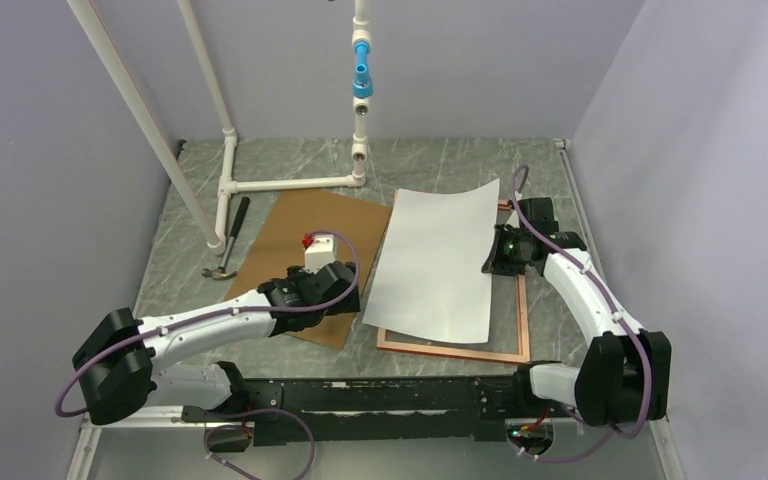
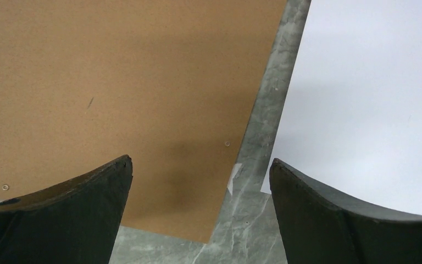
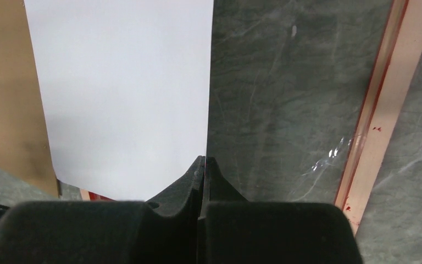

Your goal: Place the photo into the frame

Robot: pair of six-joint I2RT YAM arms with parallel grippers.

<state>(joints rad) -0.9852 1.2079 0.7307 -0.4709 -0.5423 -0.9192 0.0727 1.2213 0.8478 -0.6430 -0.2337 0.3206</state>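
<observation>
The photo (image 1: 435, 262) lies white face up, centre-right in the top view, over the frame (image 1: 523, 320), whose pale wood border shows at right and bottom. The right pincer (image 3: 204, 162) is closed tight on the photo's right edge. The left pincer (image 2: 200, 162) gapes wide, empty, above the brown board (image 1: 300, 230) on the desk (image 1: 440, 165).

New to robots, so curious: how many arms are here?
2. The left arm, left tool open, hovers over the brown board; the right arm, right tool shut, pinches the photo's edge.
</observation>
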